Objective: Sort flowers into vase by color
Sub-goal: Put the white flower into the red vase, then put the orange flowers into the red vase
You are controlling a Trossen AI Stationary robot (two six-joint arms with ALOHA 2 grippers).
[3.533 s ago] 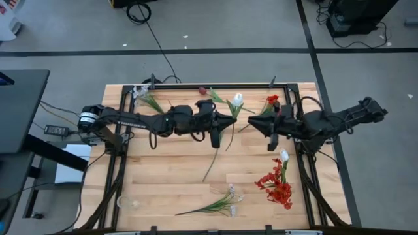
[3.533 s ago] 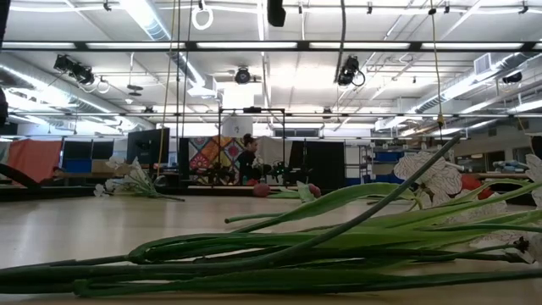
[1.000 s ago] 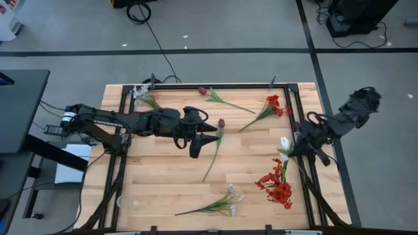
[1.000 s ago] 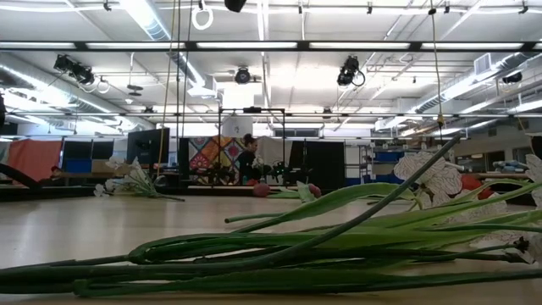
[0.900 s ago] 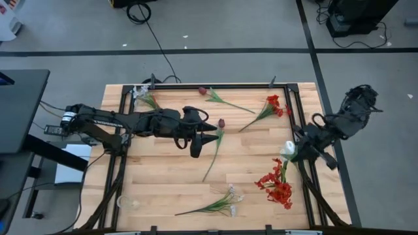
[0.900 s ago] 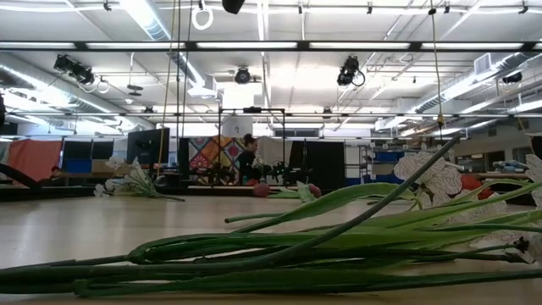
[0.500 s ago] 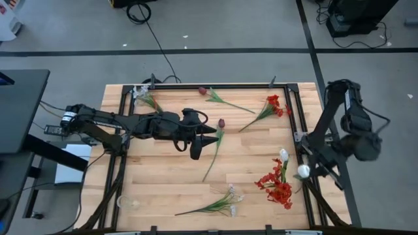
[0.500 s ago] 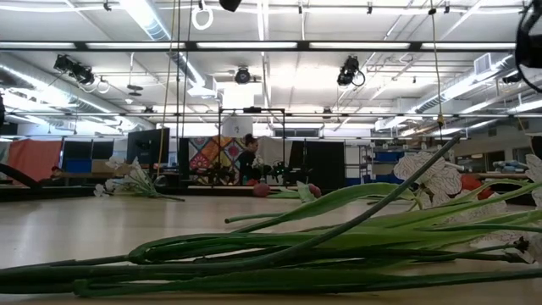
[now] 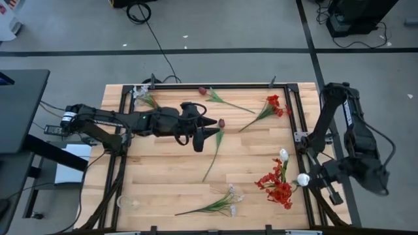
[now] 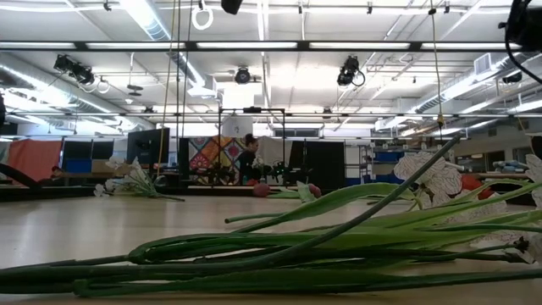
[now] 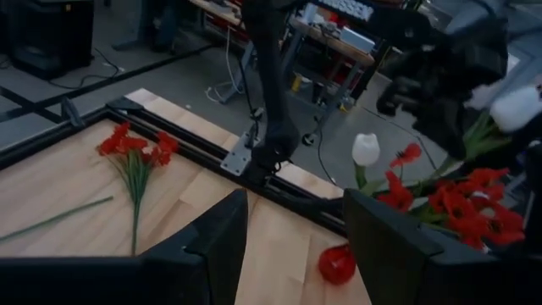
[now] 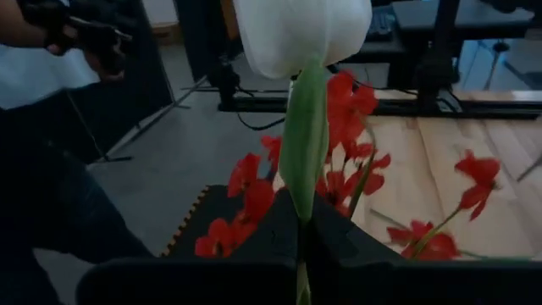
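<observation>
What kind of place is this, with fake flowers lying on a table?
Probably a robotics lab or workshop: a framed wooden table on bare grey floor, loose cables, and open ceiling ducts and strip lights over a big hall.

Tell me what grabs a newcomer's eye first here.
The right gripper, over the table's right side, is shut on the stem of a white tulip. Red clustered blooms lie at the table's right. The left gripper hovers open beside a maroon tulip bud mid-table.
</observation>
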